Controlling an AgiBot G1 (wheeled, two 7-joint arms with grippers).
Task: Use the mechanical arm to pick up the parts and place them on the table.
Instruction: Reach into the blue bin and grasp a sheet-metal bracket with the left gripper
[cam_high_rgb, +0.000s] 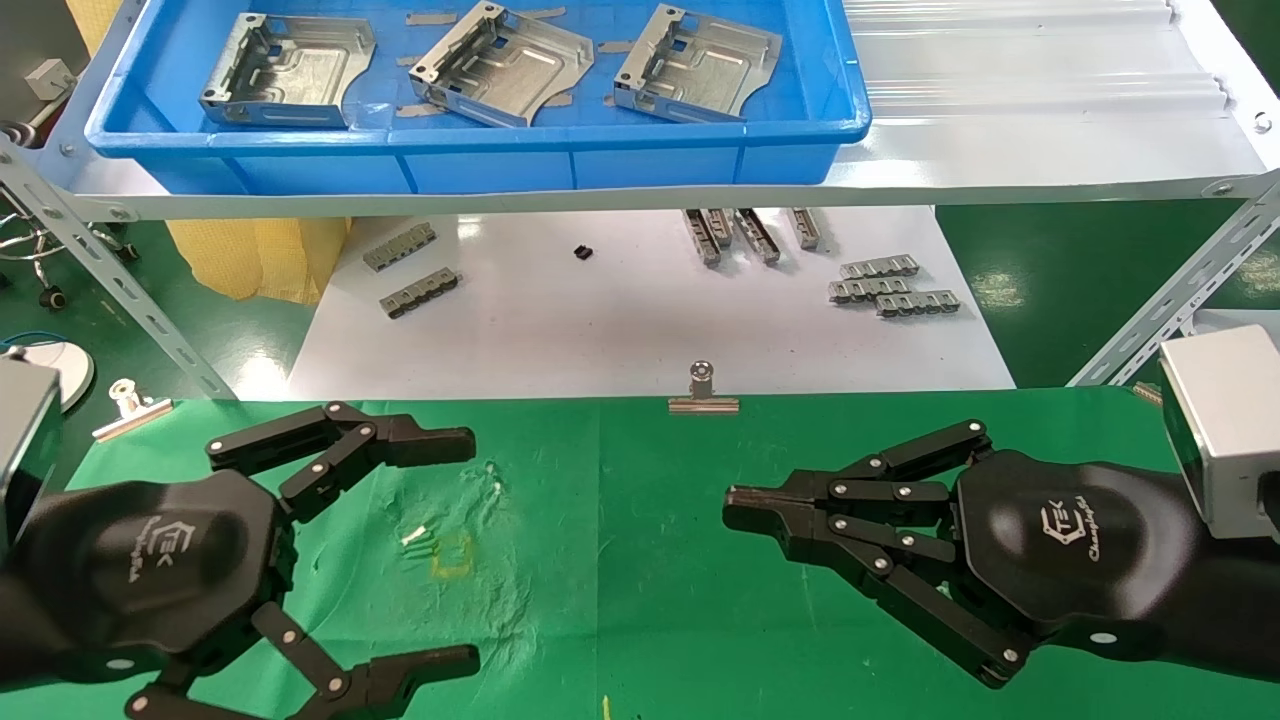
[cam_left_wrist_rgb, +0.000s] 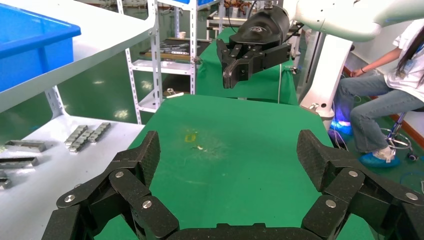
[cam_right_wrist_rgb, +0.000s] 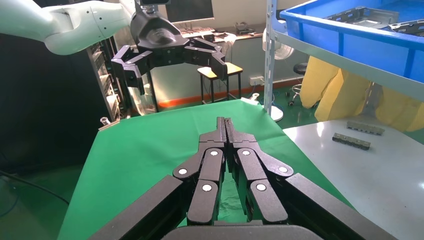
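Three silvery sheet-metal parts (cam_high_rgb: 290, 70), (cam_high_rgb: 500, 62), (cam_high_rgb: 697, 65) lie side by side in a blue tray (cam_high_rgb: 480, 140) on the raised shelf at the back. My left gripper (cam_high_rgb: 472, 550) hovers open and empty over the left of the green table (cam_high_rgb: 620, 600), its fingers either side of the yellow mark (cam_high_rgb: 452, 553). My right gripper (cam_high_rgb: 735, 508) is shut and empty over the table's right half, pointing left. In the left wrist view my left gripper (cam_left_wrist_rgb: 230, 150) is spread wide over bare cloth. In the right wrist view my right gripper (cam_right_wrist_rgb: 224, 122) has its fingers pressed together.
Below the shelf a white sheet (cam_high_rgb: 620, 330) carries several small grey slotted strips (cam_high_rgb: 890, 288). Binder clips (cam_high_rgb: 703, 392) hold the cloth's far edge. Slanted shelf struts (cam_high_rgb: 120, 290) stand at both sides. A seated person (cam_left_wrist_rgb: 385, 100) is beyond the table.
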